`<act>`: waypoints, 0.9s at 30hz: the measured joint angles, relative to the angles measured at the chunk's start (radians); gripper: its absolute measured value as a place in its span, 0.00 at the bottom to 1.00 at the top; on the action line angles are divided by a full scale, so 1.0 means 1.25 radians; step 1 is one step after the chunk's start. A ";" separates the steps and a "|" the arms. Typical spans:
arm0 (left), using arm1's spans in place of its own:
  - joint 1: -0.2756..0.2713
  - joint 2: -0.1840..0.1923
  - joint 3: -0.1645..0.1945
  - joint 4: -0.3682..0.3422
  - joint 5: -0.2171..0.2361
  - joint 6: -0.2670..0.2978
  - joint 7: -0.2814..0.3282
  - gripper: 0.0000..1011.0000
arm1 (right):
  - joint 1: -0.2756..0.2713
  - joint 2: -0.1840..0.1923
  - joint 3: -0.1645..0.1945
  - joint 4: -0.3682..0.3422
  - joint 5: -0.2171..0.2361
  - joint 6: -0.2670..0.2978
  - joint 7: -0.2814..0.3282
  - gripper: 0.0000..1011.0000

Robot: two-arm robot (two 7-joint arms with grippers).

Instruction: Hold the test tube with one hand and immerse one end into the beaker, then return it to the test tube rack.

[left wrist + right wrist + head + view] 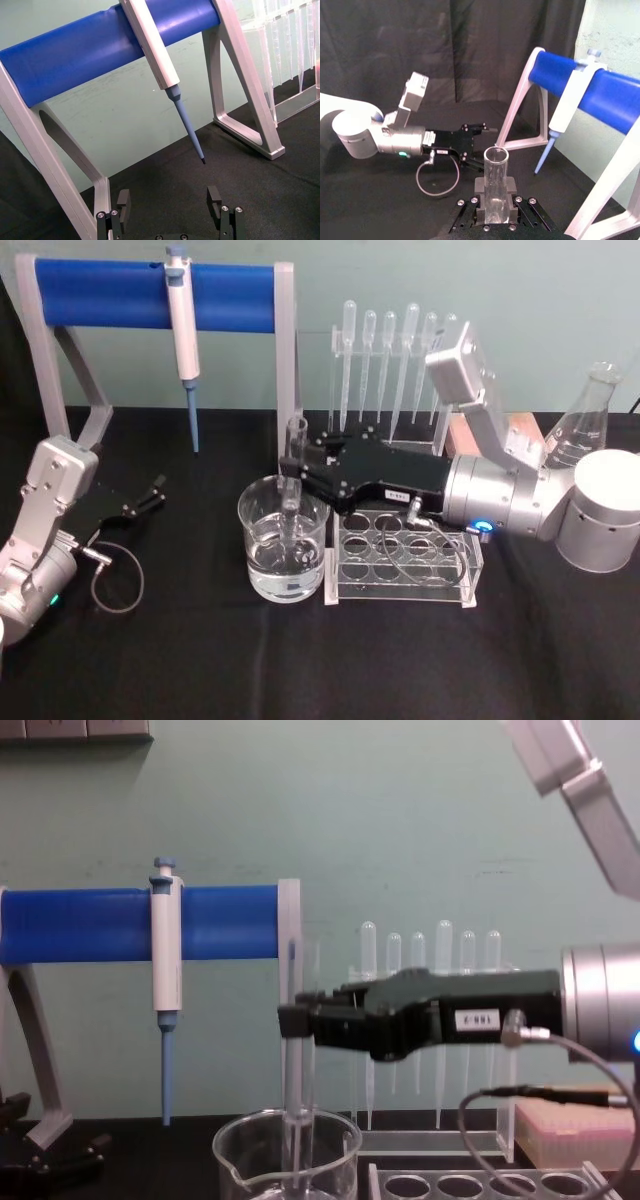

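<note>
As things stand nearby: rack (400,565) just right of beaker (250,540), below right tool (291,470); pipettes (390,360) behind; micropipette (182,330) hangs on blue bar (110,295).
Writing: white label (477,1020) on right tool, illegible.
Right tool: clamped on test tube (296,438), upright, lower end inside beaker.
Left tool (170,207): wide, empty, near surface (200,660) at left.

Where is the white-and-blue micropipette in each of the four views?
Head view: the micropipette hangs from the blue bar, upper left.
Left wrist view: upper middle, slanting across the bar.
Right wrist view: right side, clipped over the bar.
Chest view: left of centre.
Shared landmark: the blue bar.
</note>
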 joint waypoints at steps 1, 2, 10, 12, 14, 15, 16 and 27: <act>0.000 0.000 0.000 0.000 0.000 0.000 0.000 0.99 | -0.002 -0.001 0.000 0.003 -0.004 -0.003 0.000 0.24; 0.000 0.000 0.000 0.000 0.000 0.000 0.000 0.99 | -0.005 -0.004 -0.001 0.010 -0.010 -0.008 0.000 0.24; 0.000 0.000 0.000 0.000 0.000 0.000 0.000 0.99 | -0.019 -0.024 0.001 0.046 -0.030 -0.036 0.004 0.24; 0.000 0.000 0.000 0.000 0.000 0.000 0.000 0.99 | -0.022 -0.029 0.002 0.054 -0.037 -0.040 0.006 0.24; 0.000 0.000 0.000 0.000 0.000 0.000 0.000 0.99 | -0.023 -0.031 0.001 0.057 -0.042 -0.042 0.008 0.24; 0.000 0.000 0.000 0.000 0.000 0.000 0.000 0.99 | -0.025 -0.032 0.000 0.059 -0.047 -0.042 0.009 0.24; 0.000 0.000 0.000 0.000 0.000 0.000 0.000 0.99 | -0.025 -0.033 0.000 0.060 -0.049 -0.042 0.011 0.24; 0.000 0.000 0.000 0.000 0.000 0.000 0.000 0.99 | -0.031 -0.038 -0.003 0.063 -0.088 -0.042 0.014 0.24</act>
